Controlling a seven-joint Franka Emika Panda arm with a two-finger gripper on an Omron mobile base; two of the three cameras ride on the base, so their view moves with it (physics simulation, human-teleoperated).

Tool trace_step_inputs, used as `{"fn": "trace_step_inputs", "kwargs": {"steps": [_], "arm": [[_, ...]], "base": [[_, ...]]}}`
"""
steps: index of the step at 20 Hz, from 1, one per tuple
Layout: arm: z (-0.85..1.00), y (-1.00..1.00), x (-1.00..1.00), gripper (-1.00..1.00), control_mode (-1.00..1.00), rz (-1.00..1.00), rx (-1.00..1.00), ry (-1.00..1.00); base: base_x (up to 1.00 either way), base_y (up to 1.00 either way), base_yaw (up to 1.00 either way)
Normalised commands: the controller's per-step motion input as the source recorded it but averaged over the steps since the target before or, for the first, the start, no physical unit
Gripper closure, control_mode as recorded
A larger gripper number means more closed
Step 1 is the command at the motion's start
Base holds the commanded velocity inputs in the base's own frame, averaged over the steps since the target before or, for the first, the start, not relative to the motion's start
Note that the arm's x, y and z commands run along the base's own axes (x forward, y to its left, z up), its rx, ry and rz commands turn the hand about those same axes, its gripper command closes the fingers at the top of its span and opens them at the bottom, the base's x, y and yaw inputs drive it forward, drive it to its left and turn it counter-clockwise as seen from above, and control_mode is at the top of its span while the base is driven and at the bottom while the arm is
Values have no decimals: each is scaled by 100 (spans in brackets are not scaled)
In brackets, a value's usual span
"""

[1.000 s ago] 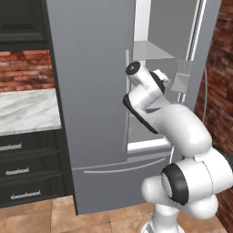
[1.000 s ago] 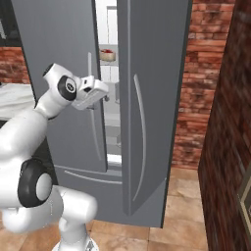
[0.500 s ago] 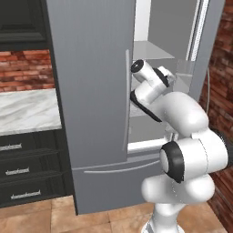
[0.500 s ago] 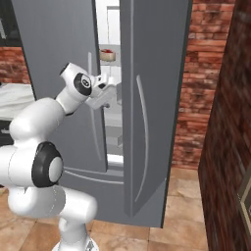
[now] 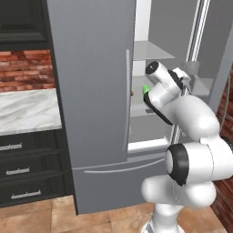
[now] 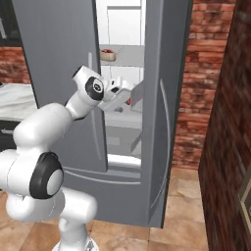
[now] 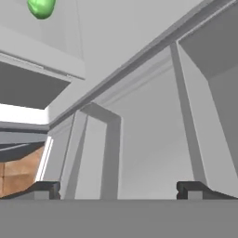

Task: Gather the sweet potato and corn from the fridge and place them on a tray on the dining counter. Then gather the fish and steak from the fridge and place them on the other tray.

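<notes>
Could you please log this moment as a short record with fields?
place: kitchen, in front of the fridge
fridge: right door open, shelves showing
arm: reaching between the doors into the fridge
gripper: open, holding nothing
corn: green, on a shelf beside the arm's wrist; at the upper left in the hand view
steak: red and white, on the upper shelf, above the gripper
task progress: nothing picked up yet

A rendered home kitchen: the gripper (image 7: 118, 188) reaches into an open grey fridge (image 5: 98, 91); left of it, black drawers (image 5: 27, 166) under a marble countertop (image 5: 27, 111), apparently brick-backed.
</notes>
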Motion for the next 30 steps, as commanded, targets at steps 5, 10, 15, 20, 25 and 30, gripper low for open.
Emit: {"fn": "trace_step_inputs", "kwargs": {"steps": [5,10,15,20,25,30], "arm": [[4,-93,3,-100,-100,-3,0,2],[1,-77,27,-100,-100,0,1,1],[0,-54,10,-100,-100,1,5,0],[-3,29,-35,-100,-100,8,2,-9],[-4,100,-6,-100,-100,8,6,-14],[0,100,0,-100,-100,14,14,-15]], "base": [[0,0,0],[0,0,0],[0,0,0],[0,0,0],[0,0,0],[0,0,0]]}}
